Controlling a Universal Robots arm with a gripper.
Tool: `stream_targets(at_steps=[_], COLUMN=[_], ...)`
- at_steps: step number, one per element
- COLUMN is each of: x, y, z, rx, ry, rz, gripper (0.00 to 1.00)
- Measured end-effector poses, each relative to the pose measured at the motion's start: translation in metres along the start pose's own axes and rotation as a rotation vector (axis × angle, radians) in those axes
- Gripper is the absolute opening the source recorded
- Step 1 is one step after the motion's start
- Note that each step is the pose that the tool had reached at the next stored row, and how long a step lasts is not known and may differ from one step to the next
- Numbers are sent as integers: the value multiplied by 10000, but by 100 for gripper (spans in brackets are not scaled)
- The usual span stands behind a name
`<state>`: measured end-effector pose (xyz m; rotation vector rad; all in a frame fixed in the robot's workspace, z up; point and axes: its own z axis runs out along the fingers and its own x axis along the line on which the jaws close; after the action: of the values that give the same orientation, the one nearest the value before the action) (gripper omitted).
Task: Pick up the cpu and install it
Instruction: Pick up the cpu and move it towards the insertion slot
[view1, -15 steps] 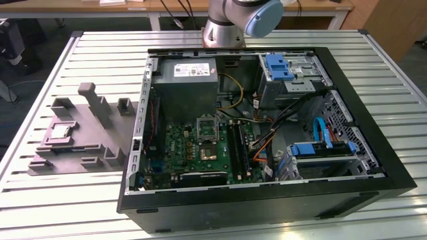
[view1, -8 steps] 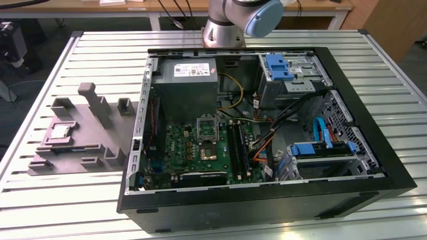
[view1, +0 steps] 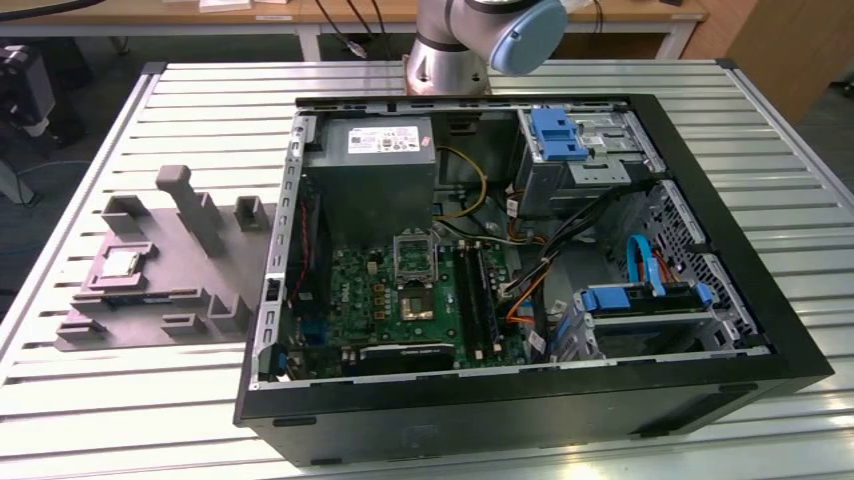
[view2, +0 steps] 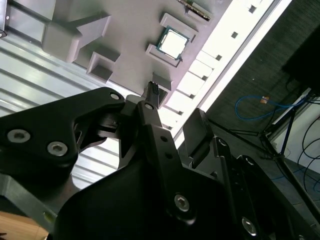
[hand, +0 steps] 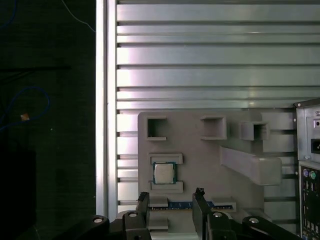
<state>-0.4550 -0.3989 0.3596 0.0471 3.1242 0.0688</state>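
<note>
clearance | I'm seeing open room above the cpu (hand: 163, 173) | ridges (hand: 166, 158) of the tray (hand: 200, 167) are hemming two of its sides | angled block (hand: 250, 167) is rising nearby

An open computer case (view1: 534, 410) lies on the slatted surface (view1: 174, 110). At the exterior view's left, the cpu (view1: 123, 263) sits in a grey tray (view1: 167, 275).

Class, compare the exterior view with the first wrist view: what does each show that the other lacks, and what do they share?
Exterior view: the arm's base and, inside the open computer case, the green board with its socket. First wrist view: the part-open pincer, still well away from the cpu, and a blue cable beyond the table's edge. Shared: the cpu lying in its pocket on the grey tray, which rests on the slatted table.
</note>
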Motion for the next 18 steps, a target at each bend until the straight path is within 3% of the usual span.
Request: stream_targets(at_steps=[18], x=[1], y=[-4], z=[76], rx=[1], ry=[1], rz=[0], gripper=[47])
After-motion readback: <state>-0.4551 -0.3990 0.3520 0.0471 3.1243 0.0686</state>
